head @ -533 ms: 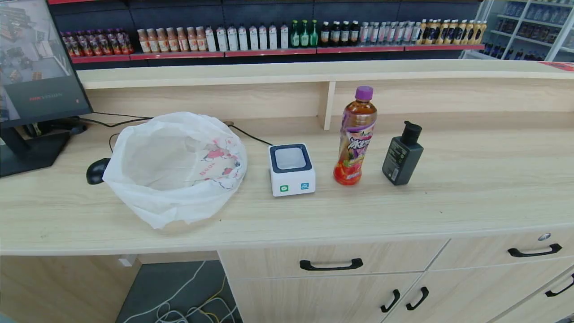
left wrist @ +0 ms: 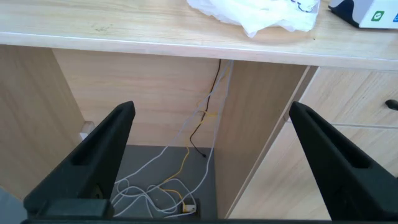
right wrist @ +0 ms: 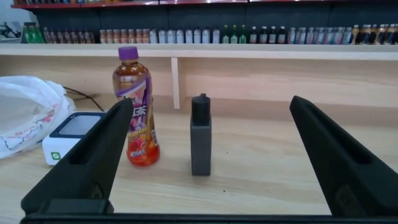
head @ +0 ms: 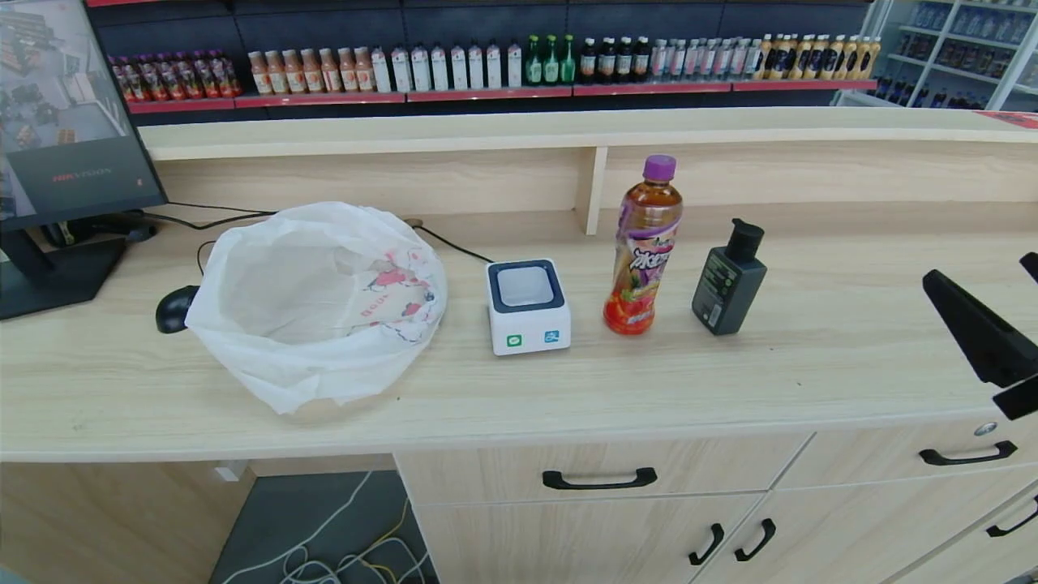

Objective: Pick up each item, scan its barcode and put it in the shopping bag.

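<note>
Head view: white shopping bag left of centre on the bench, mouth open and facing up, nothing seen inside. White scanner at frame centre, just right of the bag, window up. Tea bottle with purple cap, upright, right of the scanner and apart from it. Dark pump bottle upright, near the tea bottle on its right, not touching. Black mouse against the bag's left side; monitor in the upper left corner. Shelf of drinks along the top edge. Drawers with black handles, lower right. Right gripper at the right edge, above the bench, well apart from the pump bottle; jaws spread wide, nothing in them

Left wrist view: left gripper just above bench level, facing the open space under the bench; jaws wide, holding nothing. Cables on the floor beyond. Bag and scanner sit on the bench

Right wrist view: right gripper above the bench, jaws wide and empty. Pump bottle stands framed between them, farther off; tea bottle beside it, then the scanner and the bag
</note>
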